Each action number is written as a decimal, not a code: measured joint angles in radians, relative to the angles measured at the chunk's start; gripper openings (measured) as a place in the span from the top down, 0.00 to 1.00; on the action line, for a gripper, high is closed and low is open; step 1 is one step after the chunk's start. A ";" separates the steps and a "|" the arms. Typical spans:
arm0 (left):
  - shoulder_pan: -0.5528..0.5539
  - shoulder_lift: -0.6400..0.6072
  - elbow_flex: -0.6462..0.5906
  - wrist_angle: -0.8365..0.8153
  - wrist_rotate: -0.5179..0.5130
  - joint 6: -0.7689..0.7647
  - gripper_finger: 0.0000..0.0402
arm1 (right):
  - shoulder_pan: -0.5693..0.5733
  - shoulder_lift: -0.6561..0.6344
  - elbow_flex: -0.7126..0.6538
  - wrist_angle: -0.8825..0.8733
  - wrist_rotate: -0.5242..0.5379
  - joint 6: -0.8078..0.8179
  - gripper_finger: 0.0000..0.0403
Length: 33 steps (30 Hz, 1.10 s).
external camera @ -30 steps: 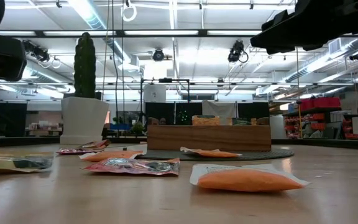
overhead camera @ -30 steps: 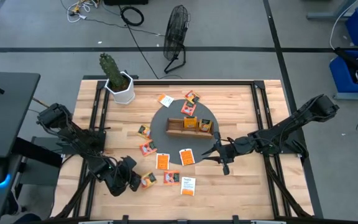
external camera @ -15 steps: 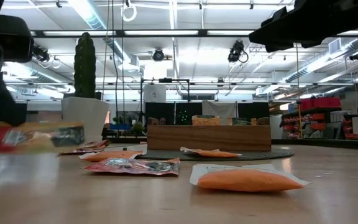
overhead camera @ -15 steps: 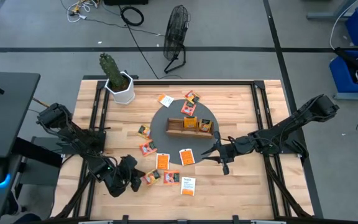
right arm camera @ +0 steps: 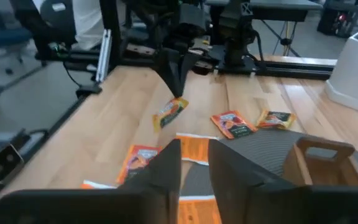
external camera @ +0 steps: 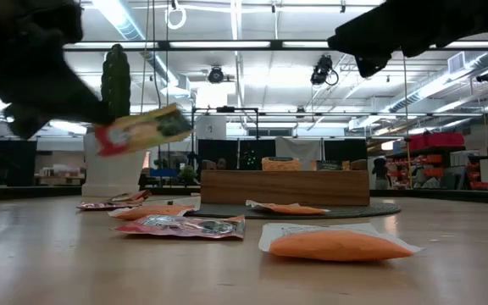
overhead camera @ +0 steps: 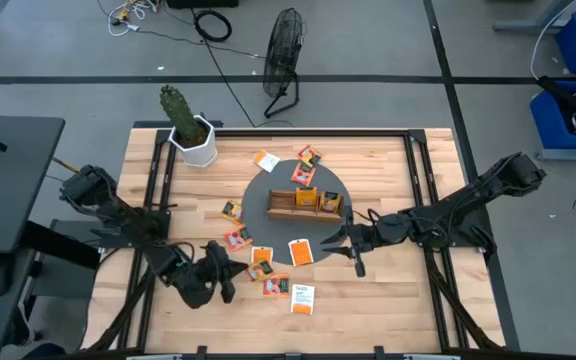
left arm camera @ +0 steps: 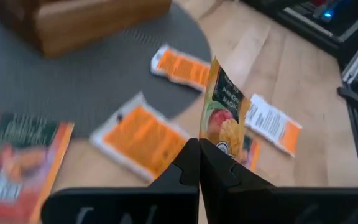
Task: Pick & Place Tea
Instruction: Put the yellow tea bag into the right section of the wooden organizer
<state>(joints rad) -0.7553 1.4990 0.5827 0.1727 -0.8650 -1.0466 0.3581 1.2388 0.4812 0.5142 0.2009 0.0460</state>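
Observation:
Held clear of the table is one orange tea sachet (left arm camera: 224,115), which also shows as a tilted packet (external camera: 142,129) in the low view. My left gripper (overhead camera: 224,272) is shut on it, near the table's front left. Several other tea sachets lie flat, such as one (overhead camera: 300,251) near the mat and a white one (overhead camera: 302,298) nearer the front. The wooden tray (overhead camera: 305,203) stands on a round grey mat (overhead camera: 278,185). My right gripper (overhead camera: 351,243) hovers open just right of the mat, nothing between its fingers. My left gripper pinches the sachet's one short end (left arm camera: 211,142) between its two fingertips. The fingers slant down from the table's near left side. The sachet sticks out beyond the fingertips, tilted, lifted clear of the table.
A cactus in a white pot (overhead camera: 190,135) stands at the table's far left corner. Dark rails (overhead camera: 415,170) run along the table's sides. More sachets (overhead camera: 309,155) lie beyond the mat's far edge.
My left gripper has risen and gone toward the mat while rolling its wrist, staying shut. The sachet, which lay on the table a second ago, is now lifted clear and tilted.

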 joint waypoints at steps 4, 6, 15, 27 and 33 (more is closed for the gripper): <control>0.058 0.000 0.000 0.116 -0.009 0.190 1.00 | -0.016 0.000 0.000 0.005 -0.002 0.054 0.63; 0.089 0.000 0.000 0.177 -0.022 0.275 1.00 | -0.027 0.000 0.000 0.006 -0.001 0.087 0.56; 0.253 0.000 0.000 0.434 0.071 0.585 1.00 | -0.095 0.000 0.027 0.021 0.028 0.142 0.45; 0.373 0.000 0.000 0.561 0.112 0.775 1.00 | -0.142 0.031 0.127 -0.072 0.031 0.153 0.50; 0.373 0.000 0.000 0.663 0.114 0.884 1.00 | -0.191 0.091 0.167 -0.075 0.023 0.164 0.50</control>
<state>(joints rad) -0.3824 1.4986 0.5827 0.8353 -0.7506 -0.1628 0.1673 1.3296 0.6479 0.4393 0.2237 0.2100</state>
